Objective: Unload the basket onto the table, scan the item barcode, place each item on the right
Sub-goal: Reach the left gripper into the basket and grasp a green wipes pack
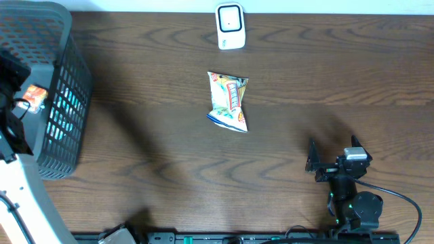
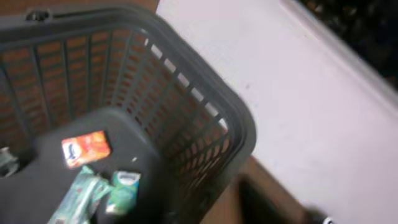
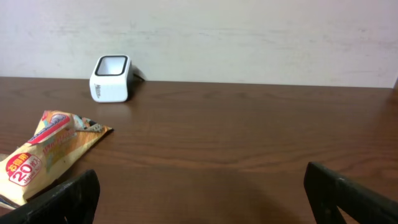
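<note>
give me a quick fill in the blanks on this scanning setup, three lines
1. The small orange packet lies inside the dark ____.
2. The right gripper has its jaws ____.
3. Beyond the snack packet stands a scanner coloured ____.
Missing words: basket; open; white.

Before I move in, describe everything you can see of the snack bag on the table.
The snack bag is a crinkly, glossy packet, yellow and orange with red lettering and a white-and-blue edge at its near end. It looks sealed and slightly twisted, lying flat near the middle of the wooden table, in front of the white scanner and apart from it. Only the table touches it. No barcode shows.
</note>
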Robot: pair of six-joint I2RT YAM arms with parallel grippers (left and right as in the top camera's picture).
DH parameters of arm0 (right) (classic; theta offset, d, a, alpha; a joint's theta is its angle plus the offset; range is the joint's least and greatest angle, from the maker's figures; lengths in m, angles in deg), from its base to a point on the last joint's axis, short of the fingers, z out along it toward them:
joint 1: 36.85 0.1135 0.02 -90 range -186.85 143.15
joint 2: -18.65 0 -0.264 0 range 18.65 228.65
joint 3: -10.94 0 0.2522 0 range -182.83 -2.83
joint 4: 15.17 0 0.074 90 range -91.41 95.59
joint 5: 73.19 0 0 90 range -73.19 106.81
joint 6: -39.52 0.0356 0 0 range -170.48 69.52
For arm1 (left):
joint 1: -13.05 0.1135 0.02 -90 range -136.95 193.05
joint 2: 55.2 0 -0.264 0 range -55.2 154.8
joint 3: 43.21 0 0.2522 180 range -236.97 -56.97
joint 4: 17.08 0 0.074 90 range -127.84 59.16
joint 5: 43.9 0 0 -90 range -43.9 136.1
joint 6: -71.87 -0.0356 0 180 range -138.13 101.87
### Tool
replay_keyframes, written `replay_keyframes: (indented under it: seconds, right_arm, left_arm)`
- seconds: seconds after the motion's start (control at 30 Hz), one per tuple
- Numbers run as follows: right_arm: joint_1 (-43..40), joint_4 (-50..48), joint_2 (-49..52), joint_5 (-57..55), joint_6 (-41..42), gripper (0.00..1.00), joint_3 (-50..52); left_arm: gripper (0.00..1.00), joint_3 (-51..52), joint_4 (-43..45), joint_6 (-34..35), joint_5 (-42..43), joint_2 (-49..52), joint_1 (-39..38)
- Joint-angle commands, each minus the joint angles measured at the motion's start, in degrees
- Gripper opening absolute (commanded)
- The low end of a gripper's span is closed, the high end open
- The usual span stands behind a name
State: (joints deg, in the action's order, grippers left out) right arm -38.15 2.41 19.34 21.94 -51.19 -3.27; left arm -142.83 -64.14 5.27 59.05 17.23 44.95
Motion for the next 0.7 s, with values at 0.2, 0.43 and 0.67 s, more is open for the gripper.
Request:
replay_keyframes:
  seconds: [0.2, 0.43, 0.67]
  right_arm:
    - [-0.1, 0.2, -0.3, -0.3, -0.6, 0.99, 0.1]
    - [-0.1, 0.2, -0.3, -0.2, -0.6, 0.99, 0.1]
    - [-0.1, 0.2, -0.3, -0.3, -0.6, 0.99, 0.1]
  left_arm:
    - [0.9, -0.2, -9.7, -9.7, -12.9, 9.6, 0.1]
    - [1.0, -0.2, -13.9, -16.5, -13.4, 20.6, 2.5]
    - [1.0, -0.2, -15.7, -18.8, -13.4, 30.4, 4.7]
